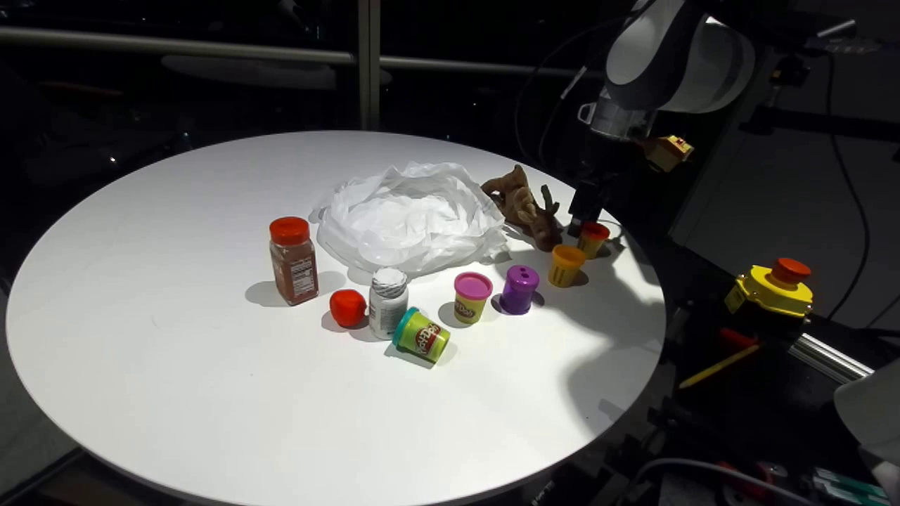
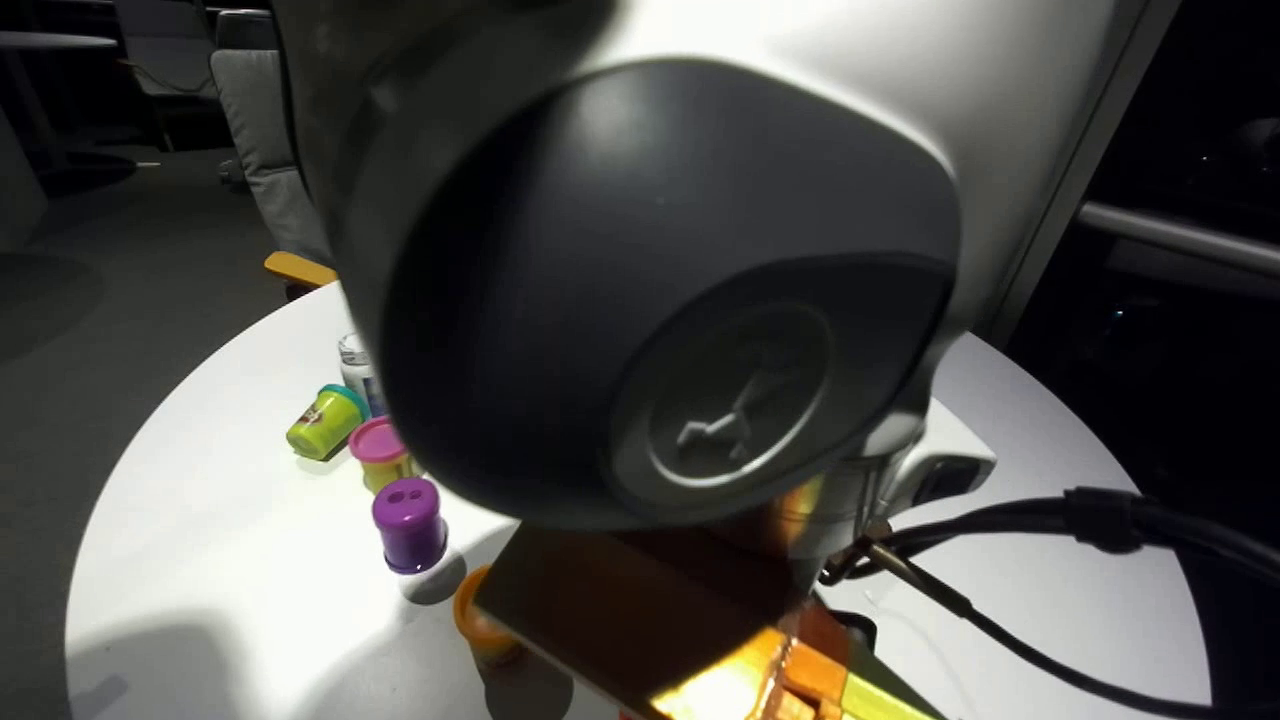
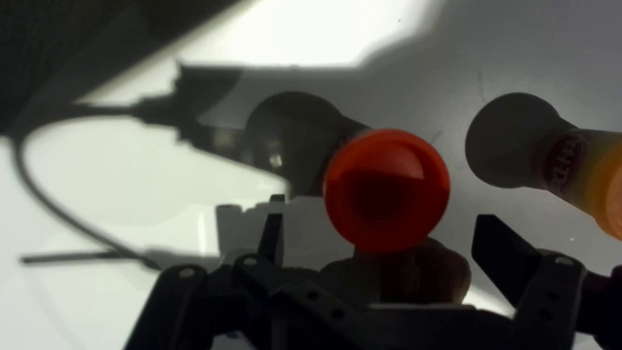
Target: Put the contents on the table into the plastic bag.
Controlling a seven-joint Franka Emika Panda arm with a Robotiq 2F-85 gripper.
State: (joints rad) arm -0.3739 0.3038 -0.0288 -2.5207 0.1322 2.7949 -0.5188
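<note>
Nearest the wrist camera, the black claw (image 3: 379,233) stands spread wide, its two fingers well apart. Within that gap, as the wrist sees it, is a red-lidded tub (image 3: 386,189), ungripped, with space showing on either side of its smooth, glossy, round lid. In an exterior view the claw points down just beside this tub, near the edge of the round white counter (image 1: 176,365); I cannot tell whether a fingertip touches the plastic.

Next along stand an upright orange-lidded tub (image 1: 565,266), a purple pot (image 1: 520,289) with two small holes in its top, and a pink-lidded tub (image 1: 472,298). A green tub (image 1: 423,336) with a teal lid lies on its side just beside a white bottle (image 1: 387,306); near them sit a rounded red lump (image 1: 348,308) and a clear, square-sided spice jar (image 1: 293,263), brown inside, under a red cap.

Farther back lies the plastic bag (image 1: 394,249), thin, translucent and heavily wrinkled, its film standing up in a crumpled ring around a hollow. It is well apart from the claw. Between the two lies a brown lumpy object (image 1: 524,205) with knobbly projections, just beside the bag and near the claw.
</note>
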